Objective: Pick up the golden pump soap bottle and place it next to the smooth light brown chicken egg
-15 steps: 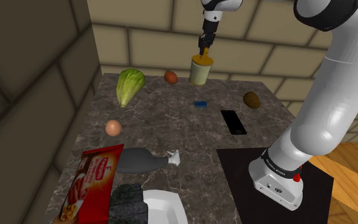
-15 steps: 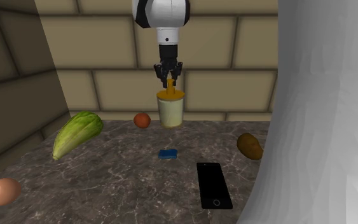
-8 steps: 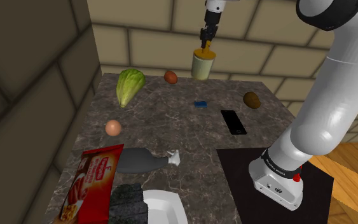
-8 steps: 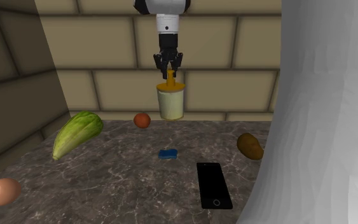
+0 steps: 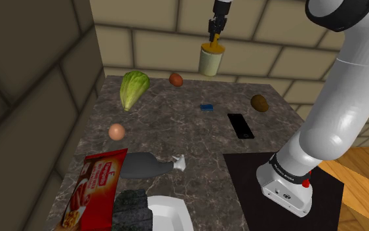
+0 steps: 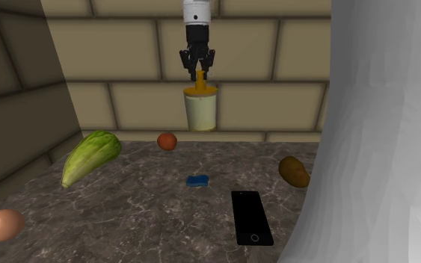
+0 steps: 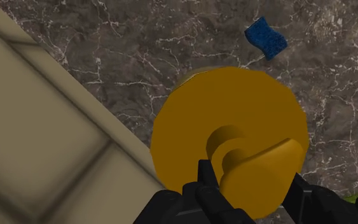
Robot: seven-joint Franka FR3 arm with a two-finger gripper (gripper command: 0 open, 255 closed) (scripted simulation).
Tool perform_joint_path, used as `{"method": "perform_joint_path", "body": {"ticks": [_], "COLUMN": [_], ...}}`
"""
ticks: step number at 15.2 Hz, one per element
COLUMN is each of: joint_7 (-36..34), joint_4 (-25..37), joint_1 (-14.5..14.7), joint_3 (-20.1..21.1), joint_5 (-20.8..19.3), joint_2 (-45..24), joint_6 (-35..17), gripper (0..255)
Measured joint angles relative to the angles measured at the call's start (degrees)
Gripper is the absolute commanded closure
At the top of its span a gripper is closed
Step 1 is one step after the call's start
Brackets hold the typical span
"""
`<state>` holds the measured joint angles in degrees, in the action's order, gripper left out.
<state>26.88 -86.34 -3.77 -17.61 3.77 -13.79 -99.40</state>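
Shoulder view: one bottle (image 5: 210, 62), one phone (image 5: 240, 125)

There is a pale brown egg (image 5: 116, 131) and a reddish tomato (image 5: 175, 79). One each: gold-capped cream pump bottle (image 5: 210, 62), green lettuce head (image 5: 132, 87), blue sponge (image 5: 206, 107), flat black phone (image 5: 240, 125).

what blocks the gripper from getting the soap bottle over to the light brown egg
Probably nothing, so likely yes: the gripper holds the bottle above the counter, which is bare beside the egg.
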Motion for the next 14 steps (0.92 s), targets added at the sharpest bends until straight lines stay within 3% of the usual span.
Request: {"method": "perform_joint_path", "body": {"ticks": [14], "joint_7": [0.16], "joint_4": [14.07], "joint_1": [-0.94], "joint_3": [-0.21], "joint_5": [0.67], "joint_2": [-2.26], "joint_6": [11.88], "gripper": [255]}}
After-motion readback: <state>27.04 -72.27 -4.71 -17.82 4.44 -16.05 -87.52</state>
